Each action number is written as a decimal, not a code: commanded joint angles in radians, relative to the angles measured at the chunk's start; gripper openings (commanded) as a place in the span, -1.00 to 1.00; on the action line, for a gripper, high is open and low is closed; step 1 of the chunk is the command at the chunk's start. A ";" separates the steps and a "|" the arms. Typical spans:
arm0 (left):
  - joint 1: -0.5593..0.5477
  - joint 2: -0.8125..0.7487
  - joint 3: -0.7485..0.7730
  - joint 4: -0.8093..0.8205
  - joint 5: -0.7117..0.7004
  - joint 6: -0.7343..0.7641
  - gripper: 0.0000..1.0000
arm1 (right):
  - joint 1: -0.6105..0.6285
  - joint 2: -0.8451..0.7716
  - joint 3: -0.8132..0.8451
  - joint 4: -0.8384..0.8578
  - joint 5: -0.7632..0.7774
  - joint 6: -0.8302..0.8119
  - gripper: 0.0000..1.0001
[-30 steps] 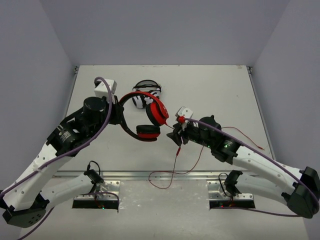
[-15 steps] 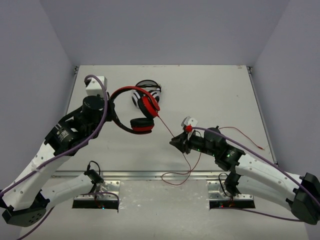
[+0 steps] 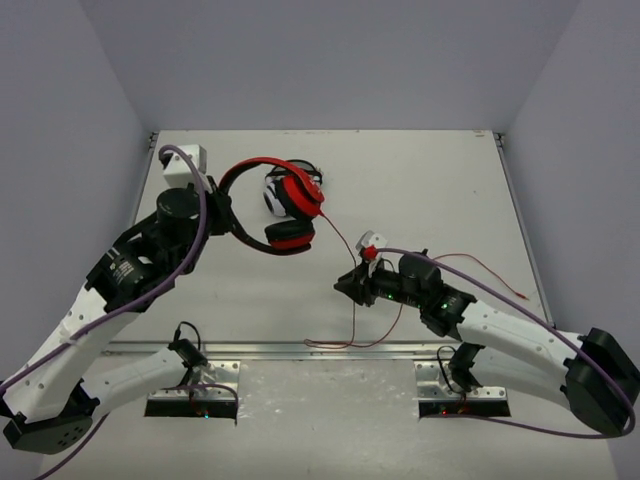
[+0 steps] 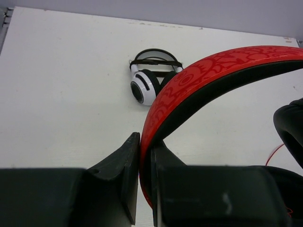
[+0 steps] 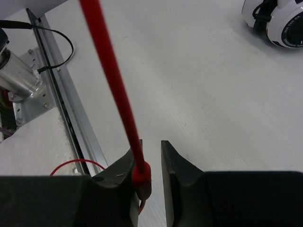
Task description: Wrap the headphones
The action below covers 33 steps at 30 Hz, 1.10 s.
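the left arm climbs from its base at the near left corner and reaches toward the far left part of the table (image 3: pixel 430 170), with its wrist turned so the left tool (image 3: pixel 222 206) points right. the tool is closed tight on the black-lined band of the red headphones (image 3: pixel 297 193) and holds them up off the table. in the left wrist view the band (image 4: pixel 199 80) rises from between the two fingers (image 4: pixel 131 161), with no gap on either side. one ear cup hangs at the far side and the other at the near side, both just right of the tool.

a white-and-black headset (image 3: pixel 274 196) lies on the table under and behind the red pair.

the right arm lies low, stretched from the near right corner leftward toward the middle of the table, and the right tool (image 3: pixel 350 283) points left. its fingers stand close together but a narrow gap shows between them. the thin red cable (image 3: pixel 338 245) runs taut from the far ear cup down to this tool. in the right wrist view it (image 5: pixel 111 71) passes through the gap against the inner face of one finger (image 5: pixel 124 165), and the other finger does not touch it. below the tool the cable drops and loops along the near edge of the table.
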<state>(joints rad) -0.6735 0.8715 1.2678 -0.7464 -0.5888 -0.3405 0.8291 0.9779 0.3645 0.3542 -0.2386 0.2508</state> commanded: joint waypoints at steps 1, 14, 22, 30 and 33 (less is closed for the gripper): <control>0.005 -0.014 0.082 0.062 -0.092 -0.046 -0.99 | -0.012 -0.018 -0.013 0.075 -0.010 0.037 -0.54; 0.005 0.006 0.013 0.105 -0.190 -0.060 -0.99 | -0.013 -0.165 -0.075 -0.071 0.034 0.064 -0.97; 0.005 0.047 -0.261 0.320 0.007 0.279 -0.99 | -0.012 -0.260 0.236 -0.538 0.388 -0.112 -0.97; -0.056 0.175 -0.341 0.332 0.172 0.390 -0.99 | -0.012 -0.226 0.545 -0.756 0.438 -0.332 -0.97; -0.130 0.228 -0.337 0.305 0.191 0.396 -0.99 | -0.012 -0.216 0.570 -0.756 0.417 -0.390 -0.97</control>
<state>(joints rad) -0.7403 1.0904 0.8993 -0.5152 -0.4656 0.0273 0.8196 0.7429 0.8978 -0.3187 0.1566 -0.0261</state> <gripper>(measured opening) 0.089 0.020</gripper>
